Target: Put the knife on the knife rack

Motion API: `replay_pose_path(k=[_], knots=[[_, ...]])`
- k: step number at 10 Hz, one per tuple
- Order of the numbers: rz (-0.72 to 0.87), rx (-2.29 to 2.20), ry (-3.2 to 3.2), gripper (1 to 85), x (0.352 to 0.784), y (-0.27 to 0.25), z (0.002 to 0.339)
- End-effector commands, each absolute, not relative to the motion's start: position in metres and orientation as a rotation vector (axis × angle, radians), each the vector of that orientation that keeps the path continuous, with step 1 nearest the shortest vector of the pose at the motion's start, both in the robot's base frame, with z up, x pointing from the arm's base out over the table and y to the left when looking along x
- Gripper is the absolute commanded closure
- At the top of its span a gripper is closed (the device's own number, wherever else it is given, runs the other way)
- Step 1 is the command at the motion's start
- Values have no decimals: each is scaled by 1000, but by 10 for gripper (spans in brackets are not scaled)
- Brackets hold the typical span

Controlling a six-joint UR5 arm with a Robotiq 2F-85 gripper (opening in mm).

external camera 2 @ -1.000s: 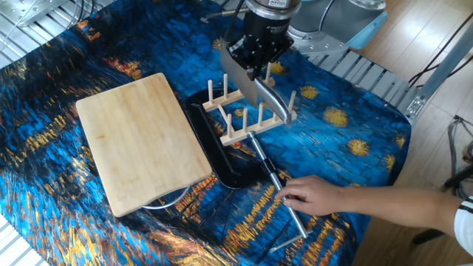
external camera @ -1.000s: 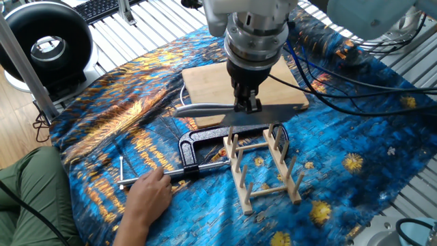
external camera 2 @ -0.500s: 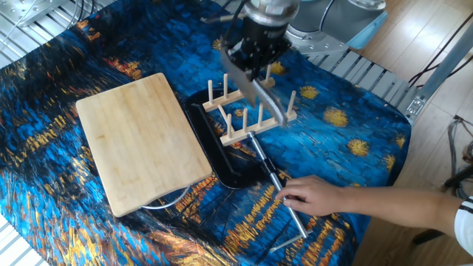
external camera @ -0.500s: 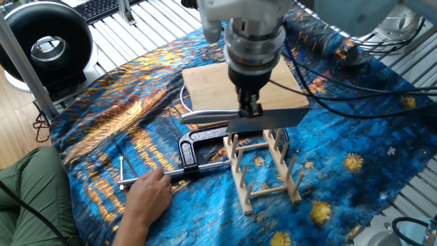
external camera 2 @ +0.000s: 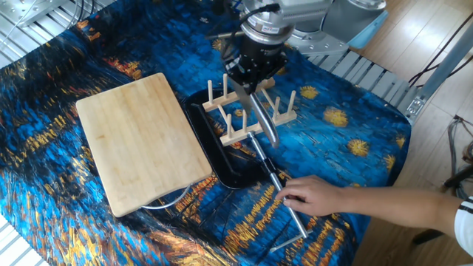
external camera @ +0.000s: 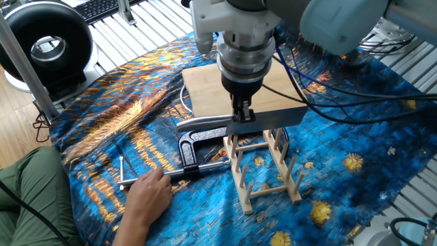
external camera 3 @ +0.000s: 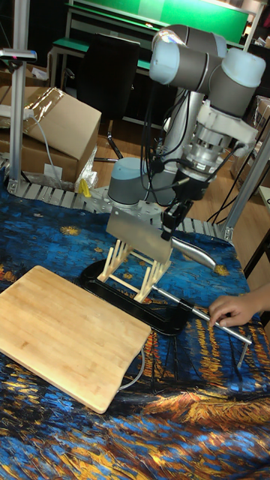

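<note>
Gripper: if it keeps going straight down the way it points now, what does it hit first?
Most likely the knife rack. The gripper points down, shut on the knife, whose blade hangs just over the rack's peg tops. The blade would meet the pegs or drop between them; depth is unclear.

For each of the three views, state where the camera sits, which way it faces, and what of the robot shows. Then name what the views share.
One fixed view: high, looking down past the arm's wrist at the gripper holding the knife over the knife rack.
The other fixed view: high on the opposite side, cutting board at left; the wrist, gripper and part of the arm's base show.
Tall fixed view: low at the table's edge, facing the robot; the whole arm shows.
Shared: knife, rack, black clamp, a person's hand on the clamp's screw.
</note>
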State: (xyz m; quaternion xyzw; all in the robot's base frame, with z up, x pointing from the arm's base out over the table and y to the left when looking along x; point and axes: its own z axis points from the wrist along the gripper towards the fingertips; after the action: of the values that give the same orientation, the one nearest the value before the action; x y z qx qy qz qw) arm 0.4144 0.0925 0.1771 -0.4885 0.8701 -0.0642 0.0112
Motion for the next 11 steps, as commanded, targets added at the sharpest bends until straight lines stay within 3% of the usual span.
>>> replay_pose_path(k=[1, 5, 11], knots=[[-196, -1490, 2764, 847, 406, 98, 186], [-169, -1494, 2799, 847, 396, 95, 196], [-93, -1521, 2697, 847, 397, 120, 152]])
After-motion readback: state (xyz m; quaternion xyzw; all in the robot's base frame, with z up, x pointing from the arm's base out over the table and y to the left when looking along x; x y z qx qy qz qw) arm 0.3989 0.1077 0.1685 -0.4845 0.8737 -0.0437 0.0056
